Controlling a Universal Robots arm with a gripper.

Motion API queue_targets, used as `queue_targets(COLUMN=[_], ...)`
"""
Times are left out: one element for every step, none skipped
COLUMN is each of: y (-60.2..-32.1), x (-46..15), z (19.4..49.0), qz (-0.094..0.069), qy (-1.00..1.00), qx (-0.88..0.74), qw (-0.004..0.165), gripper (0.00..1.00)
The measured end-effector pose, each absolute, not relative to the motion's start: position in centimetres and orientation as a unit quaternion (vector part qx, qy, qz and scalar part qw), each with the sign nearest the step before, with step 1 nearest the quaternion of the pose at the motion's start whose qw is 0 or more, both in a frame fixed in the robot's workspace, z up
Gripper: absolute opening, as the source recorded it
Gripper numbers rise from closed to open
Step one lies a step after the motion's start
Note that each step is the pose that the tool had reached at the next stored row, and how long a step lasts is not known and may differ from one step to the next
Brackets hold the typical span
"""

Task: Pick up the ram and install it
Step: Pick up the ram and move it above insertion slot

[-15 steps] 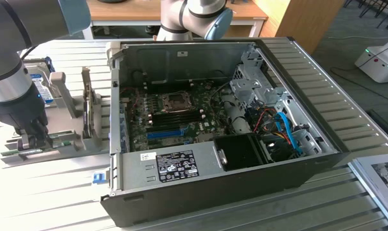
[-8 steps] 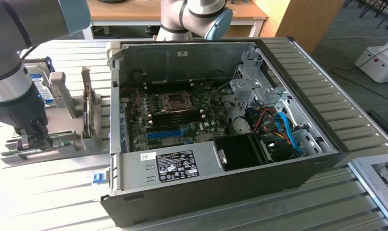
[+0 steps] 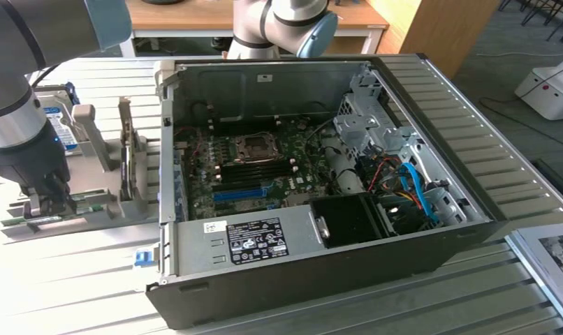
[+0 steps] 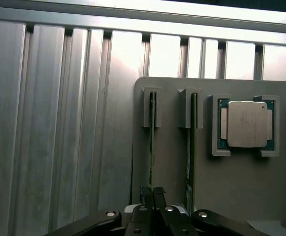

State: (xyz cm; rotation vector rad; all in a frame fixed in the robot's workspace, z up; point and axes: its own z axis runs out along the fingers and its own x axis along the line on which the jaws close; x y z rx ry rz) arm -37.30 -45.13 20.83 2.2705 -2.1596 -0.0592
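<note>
The fingers [image 4: 145, 194] are pinching the ram [image 4: 152, 142] by its thin upper edge; it is probably light, stiff and fragile.

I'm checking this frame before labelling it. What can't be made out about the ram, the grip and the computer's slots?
- Wrist view: the ram shows edge-on, so its chips and sticker are hidden.
- Wrist view: the gripper covers the stretch of ram it clamps, so the contact is hidden.
- Exterior view: the motherboard slots are too small to tell empty from filled.
- Exterior view: the arm blocks part of the holder.
</note>
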Motion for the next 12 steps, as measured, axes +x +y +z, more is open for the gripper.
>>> queue_targets(y=[-45.13, -45.13, -45.13, -45.13, -45.13, -45.14, -45.13, -45.13, -45.13, -45.13, -45.13, -45.13], x=[-37.31, -37.30, -37.31, -37.30, -37.31, -37.31, -37.31, -37.30, -37.31, -37.31, -37.31, -37.31], z=[20.83, 20.83, 20.83, 20.84, 20.89, 20.97, 21.04, 21.11, 21.19, 21.27, 21.34, 21.41], qz=[-0.019, -0.019, -0.019, -0.019, -0.019, -0.019, -0.019, -0.019, -0.019, -0.019, -0.019, -0.019], qy=[-0.689, -0.689, -0.689, -0.689, -0.689, -0.689, -0.689, -0.689, -0.689, -0.689, -0.689, -0.689], qx=[0.724, 0.724, 0.724, 0.724, 0.724, 0.724, 0.724, 0.724, 0.724, 0.724, 0.724, 0.724], qw=[0.004, 0.004, 0.004, 0.004, 0.004, 0.004, 0.004, 0.004, 0.004, 0.004, 0.004, 0.004], gripper=[0.12, 0.12, 0.12, 0.12, 0.12, 0.12, 0.12, 0.12, 0.12, 0.12, 0.12, 0.12])
